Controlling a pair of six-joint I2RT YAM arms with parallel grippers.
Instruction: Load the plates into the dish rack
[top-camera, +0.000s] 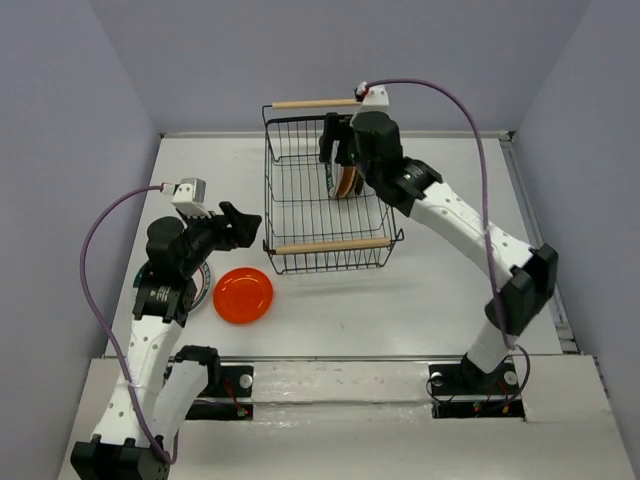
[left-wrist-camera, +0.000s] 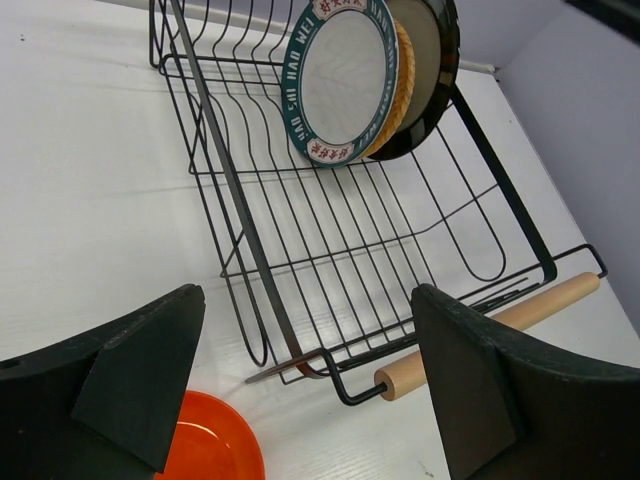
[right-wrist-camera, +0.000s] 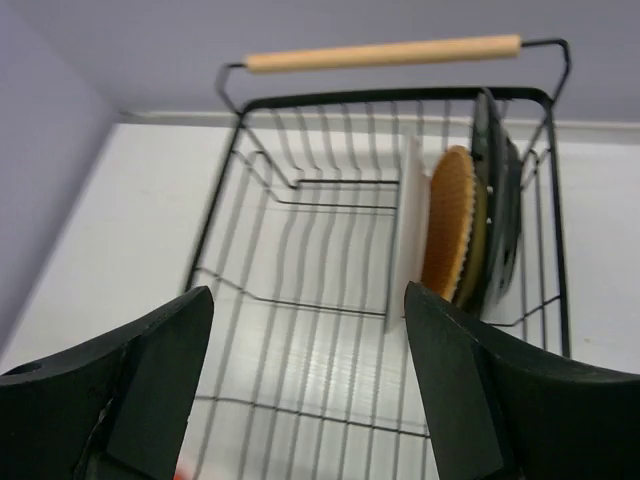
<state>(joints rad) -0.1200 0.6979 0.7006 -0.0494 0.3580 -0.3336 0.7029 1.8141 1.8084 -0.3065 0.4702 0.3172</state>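
The black wire dish rack (top-camera: 333, 245) stands mid-table. Four plates stand on edge at its right end: a teal-rimmed white plate (left-wrist-camera: 345, 75), the tan woven plate (left-wrist-camera: 400, 80), the small beige plate and the black-rimmed plate (left-wrist-camera: 440, 60). My right gripper (top-camera: 335, 140) hovers open and empty above the rack beside these plates (right-wrist-camera: 448, 225). The orange plate (top-camera: 243, 295) lies flat on the table left of the rack. My left gripper (top-camera: 240, 225) is open and empty above and behind it. A second teal-rimmed plate (top-camera: 206, 283) lies mostly hidden under my left arm. The small beige plate stands between the woven and black-rimmed plates.
The rack's near wooden handle (left-wrist-camera: 490, 335) is close to my left gripper (left-wrist-camera: 310, 390); the far handle (right-wrist-camera: 380, 52) rises by the back wall. Grey walls enclose the table on three sides. Several rack slots left of the standing plates hold nothing.
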